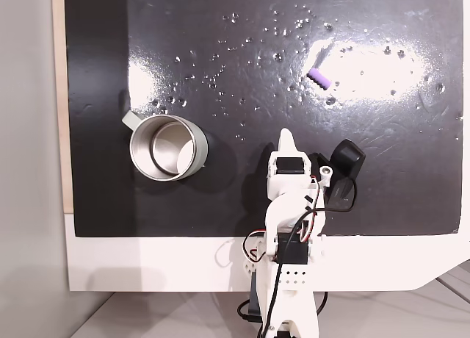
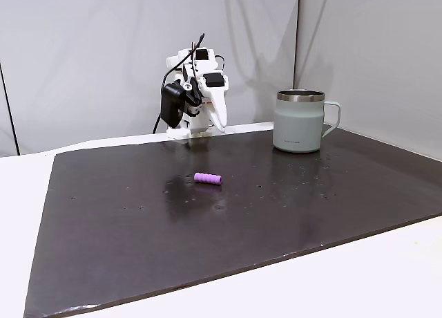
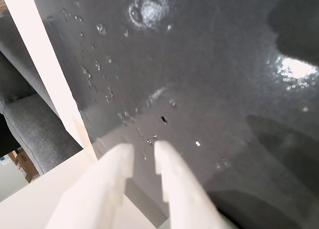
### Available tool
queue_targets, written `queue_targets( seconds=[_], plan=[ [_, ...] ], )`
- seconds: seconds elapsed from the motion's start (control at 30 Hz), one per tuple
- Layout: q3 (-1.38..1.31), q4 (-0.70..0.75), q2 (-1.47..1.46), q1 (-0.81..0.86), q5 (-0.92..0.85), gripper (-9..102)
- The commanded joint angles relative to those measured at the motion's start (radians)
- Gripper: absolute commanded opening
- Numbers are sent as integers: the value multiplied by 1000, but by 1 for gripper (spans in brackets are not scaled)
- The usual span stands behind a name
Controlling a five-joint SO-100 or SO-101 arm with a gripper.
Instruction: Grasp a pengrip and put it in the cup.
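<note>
While the arm sits folded at the table's (image 1: 183,268) near edge, its white end effector (image 1: 287,138) hangs above the dark mat (image 2: 207,221), holding nothing. In the wrist view the two pale fingers (image 3: 117,162) of the end effector (image 3: 143,157) stand a narrow slit apart, nearly closed, with bare mat showing between them. The pengrip (image 1: 319,78), a small purple ribbed tube, lies on its side on the mat, well apart from the end effector; in a fixed view it is up and to the right of the arm, and in the other it (image 2: 208,178) rests on the open mat in front of the arm. The cup (image 1: 167,147) stands upright on the mat, left of the arm in a fixed view, handle toward the upper left. Its shiny inside holds nothing. From the side, the cup (image 2: 299,121) stands right of the arm, well apart from the pengrip.
</note>
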Motion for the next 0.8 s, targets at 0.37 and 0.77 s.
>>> queue_targets(
  seconds=[0.37,0.77],
  plan=[
    [-9,-9,12,106,3,0],
    [-150,-37,11,436,-6,0]
  ],
)
